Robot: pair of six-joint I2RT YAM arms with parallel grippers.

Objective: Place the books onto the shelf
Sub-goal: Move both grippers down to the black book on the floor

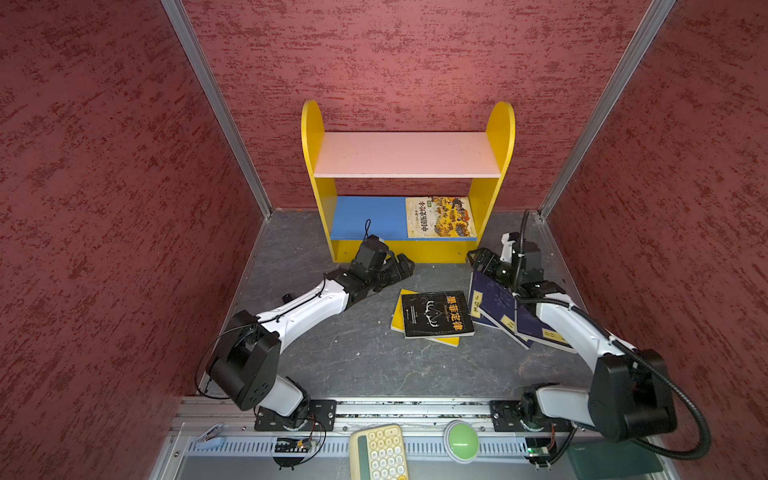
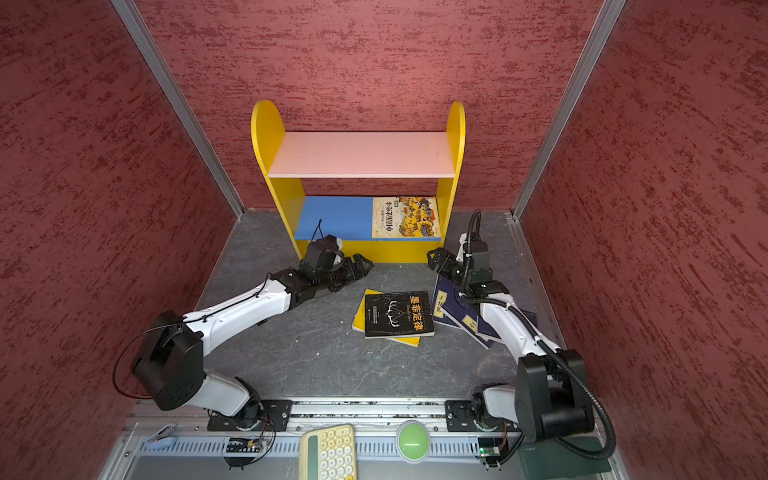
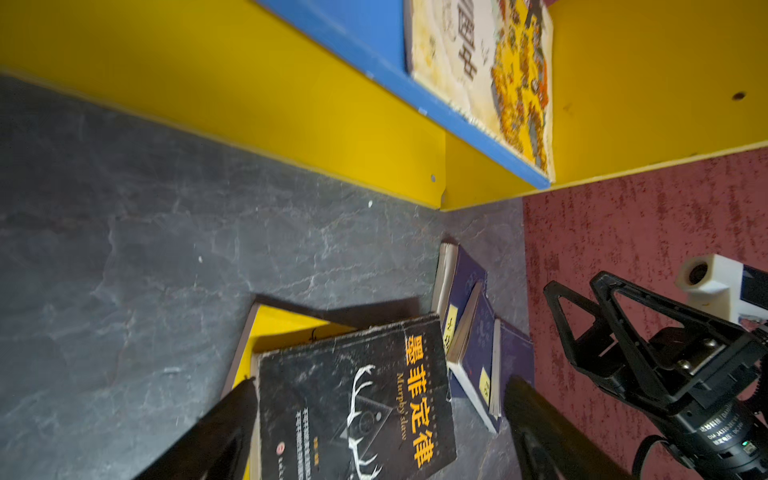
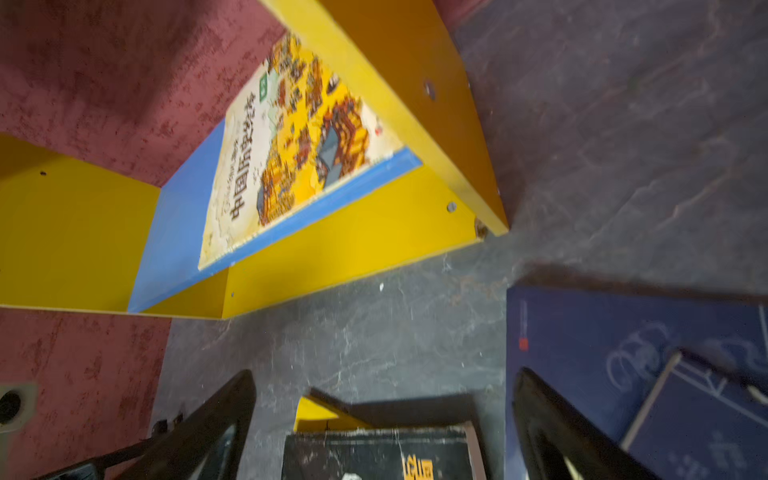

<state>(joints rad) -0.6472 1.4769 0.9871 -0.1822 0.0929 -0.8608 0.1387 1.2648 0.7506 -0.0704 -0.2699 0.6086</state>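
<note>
The shelf (image 1: 312, 137) stands at the back wall, and the large illustrated book (image 1: 440, 217) lies flat on the right of its blue lower board (image 1: 368, 216). On the floor in front, a black book (image 1: 436, 313) lies on a yellow book (image 1: 398, 311). To their right, navy books (image 1: 492, 297) overlap, partly under the right arm. My left gripper (image 1: 405, 266) hovers open left of the pile, its empty jaws framing the black book (image 3: 357, 407). My right gripper (image 1: 476, 257) is open and empty over the navy books' far end (image 4: 590, 340), near the shelf's right foot.
Red textured walls (image 1: 104, 208) close in on three sides. At the near edge, beyond the arm bases, sit a pale yellow keypad (image 1: 380, 453), a green dome button (image 1: 460, 442) and a dark green slab (image 1: 611, 457). The pink upper board (image 1: 407, 154) carries nothing.
</note>
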